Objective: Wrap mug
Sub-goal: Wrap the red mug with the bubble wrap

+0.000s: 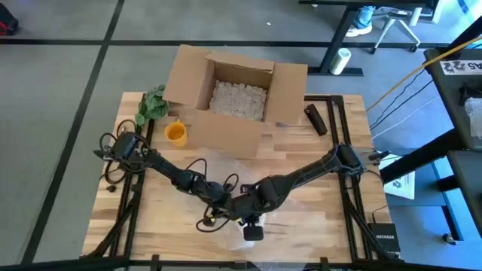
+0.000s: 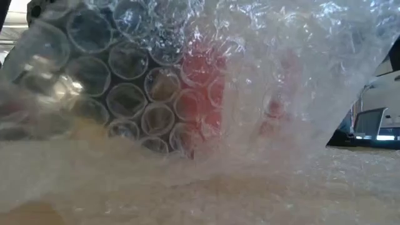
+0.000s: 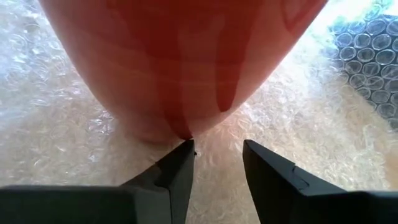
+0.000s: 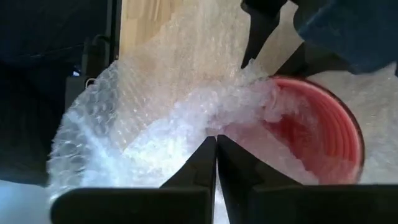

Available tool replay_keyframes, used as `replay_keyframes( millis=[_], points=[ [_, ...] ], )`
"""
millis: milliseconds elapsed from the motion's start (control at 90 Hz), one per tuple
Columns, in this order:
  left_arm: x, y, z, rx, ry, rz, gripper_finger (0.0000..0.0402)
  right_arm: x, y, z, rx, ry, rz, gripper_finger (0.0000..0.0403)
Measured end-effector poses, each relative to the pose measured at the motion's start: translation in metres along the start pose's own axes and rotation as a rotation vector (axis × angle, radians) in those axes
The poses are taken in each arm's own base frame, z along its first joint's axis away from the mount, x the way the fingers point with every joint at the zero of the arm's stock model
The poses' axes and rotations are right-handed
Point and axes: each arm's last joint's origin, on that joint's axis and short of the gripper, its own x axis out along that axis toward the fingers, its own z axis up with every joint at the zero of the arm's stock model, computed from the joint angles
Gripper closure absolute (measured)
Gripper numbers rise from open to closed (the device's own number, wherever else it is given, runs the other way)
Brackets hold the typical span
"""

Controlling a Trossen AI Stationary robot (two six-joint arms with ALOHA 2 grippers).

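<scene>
Bubble wrap (image 4: 155, 118) going round the red mug (image 4: 323, 134), table's 6 o'clock edge.

High view: I have both arms meeting there. Low: wrap blankets the mug. Left wrist: left gripper (image 3: 217, 158) spread, nothing held, steadying the mug, I judge. Right wrist: right gripper (image 4: 216, 143) pinched onto wrap, pulling it over the rim.

We saw a red mug (image 4: 317, 134), clear round-celled bubble wrap (image 4: 155, 124), a yellow cup (image 1: 175, 133) and a brown cardboard box (image 1: 233, 98).

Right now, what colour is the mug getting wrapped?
Red mug, clearest in the left wrist view.
</scene>
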Motion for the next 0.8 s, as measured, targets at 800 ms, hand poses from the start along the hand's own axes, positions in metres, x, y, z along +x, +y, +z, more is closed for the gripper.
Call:
replay_keyframes(
  millis=[800],
  points=[
    [0.0, 0.001, -0.003, -0.029, 0.023, 0.029, 0.028, 0.035, -0.035, -0.011, 0.047, 0.035, 0.089, 0.0403]
  ],
)
